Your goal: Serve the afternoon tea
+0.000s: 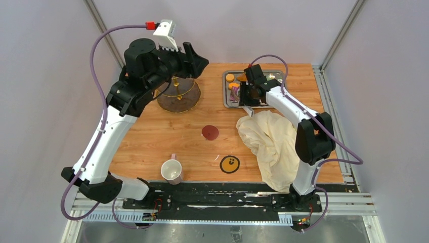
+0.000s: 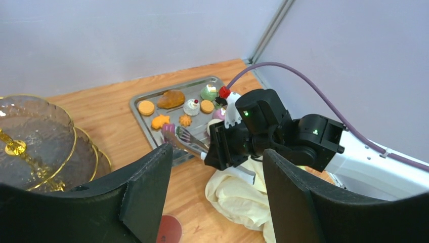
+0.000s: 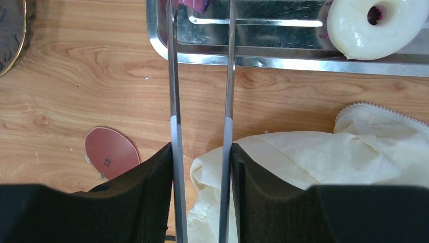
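My right gripper (image 1: pixel 249 95) (image 3: pixel 201 152) is shut on a pair of steel tongs (image 3: pixel 174 76), also seen in the left wrist view (image 2: pixel 189 142). The tong tips reach into the steel tray and stand on either side of a purple cake (image 2: pixel 168 128) (image 3: pixel 195 5). The tray holds several small cakes, orange macarons (image 2: pixel 146 107) and a white donut (image 3: pixel 377 25). The three-tier glass stand (image 1: pixel 178 95) (image 2: pixel 30 136) stands back left, its tiers bare. My left gripper (image 1: pixel 200 61) (image 2: pixel 216 154) is open and empty, raised beside the stand. One pale mug (image 1: pixel 171 170) stands near the front.
The steel tray (image 1: pixel 225 91) (image 3: pixel 283 61) lies at the back centre-right. A crumpled cream cloth (image 1: pixel 270 139) (image 3: pixel 329 152) lies under the right arm. A red coaster (image 1: pixel 210 132) and a yellow-and-black coaster (image 1: pixel 229 164) lie mid-table.
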